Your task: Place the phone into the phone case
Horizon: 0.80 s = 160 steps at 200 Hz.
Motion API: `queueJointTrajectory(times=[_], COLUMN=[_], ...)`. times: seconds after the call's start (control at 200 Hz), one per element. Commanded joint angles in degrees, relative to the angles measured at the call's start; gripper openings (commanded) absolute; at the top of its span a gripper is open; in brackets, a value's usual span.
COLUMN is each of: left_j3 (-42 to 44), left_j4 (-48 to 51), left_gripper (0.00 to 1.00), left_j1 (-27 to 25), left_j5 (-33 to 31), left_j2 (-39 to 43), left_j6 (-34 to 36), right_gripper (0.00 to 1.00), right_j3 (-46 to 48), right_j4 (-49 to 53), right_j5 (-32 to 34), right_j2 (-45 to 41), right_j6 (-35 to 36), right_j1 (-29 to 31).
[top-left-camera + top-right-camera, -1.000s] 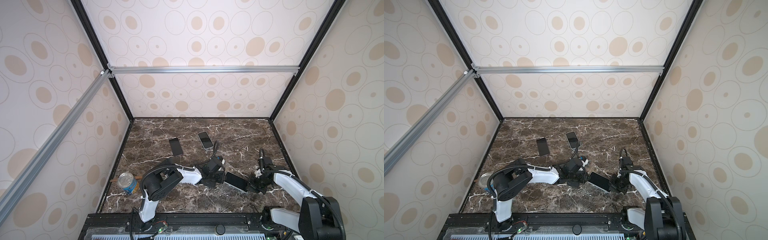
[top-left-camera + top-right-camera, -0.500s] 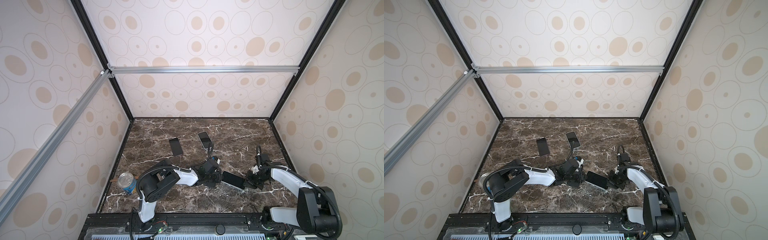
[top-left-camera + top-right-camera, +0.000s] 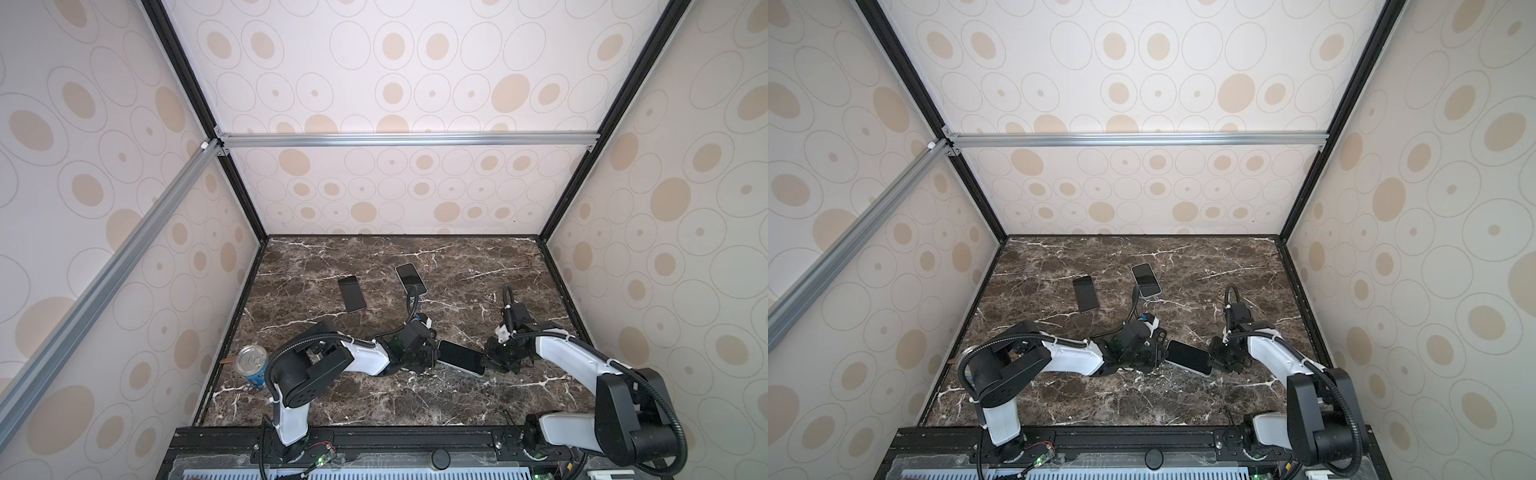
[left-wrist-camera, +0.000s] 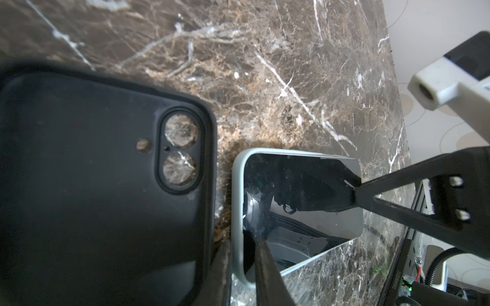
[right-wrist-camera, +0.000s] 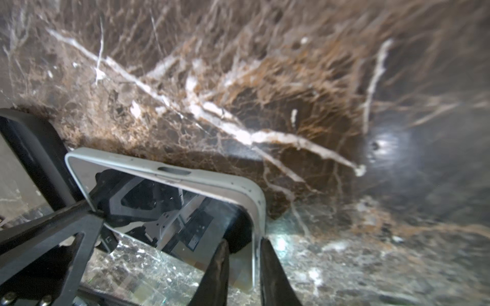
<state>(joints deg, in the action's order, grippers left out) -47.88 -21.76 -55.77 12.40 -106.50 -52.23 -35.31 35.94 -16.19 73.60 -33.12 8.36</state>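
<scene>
The matte black rubber phone case with twin lens holes (image 4: 92,185) is cut off by two edges of the left wrist view, and in both top views it cannot be made out beneath the left gripper (image 3: 434,359). In the right wrist view the far stretch of the brown, white-veined marble tabletop (image 5: 424,132) is blurred. There, the right gripper (image 5: 244,242) has the pale-edged, dark-screened phone (image 5: 169,196) between its fingertips. In a top view the silver-topped blue drink can (image 3: 966,353) is mostly hidden behind the left arm (image 3: 1071,357).

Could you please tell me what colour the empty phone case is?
The empty rubbery phone case is matte black; the left wrist view shows it best.
</scene>
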Motion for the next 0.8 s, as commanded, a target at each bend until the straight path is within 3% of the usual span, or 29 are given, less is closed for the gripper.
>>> queueJointTrajectory(times=[0.0,0.375,0.795], left_j3=[0.6,-0.5,-0.6], left_j4=[1.5,1.8,1.6], left_gripper=[0.18,0.18,0.18], left_j1=[-0.4,-0.3,-0.4], left_j5=[1.2,2.1,2.4], left_j2=[0.1,-0.8,-1.2], left_j6=[-1.0,-0.1,-0.3], right_gripper=[0.24,0.17,0.13], right_j3=[1.5,5.2,6.8], right_j4=[2.1,0.5,4.1], right_j5=[4.4,-2.1,-0.8], right_j2=[-2.7,-4.2,-4.4], right_j6=[-0.3,-0.8,-2.8], right_j1=[0.3,0.4,2.6])
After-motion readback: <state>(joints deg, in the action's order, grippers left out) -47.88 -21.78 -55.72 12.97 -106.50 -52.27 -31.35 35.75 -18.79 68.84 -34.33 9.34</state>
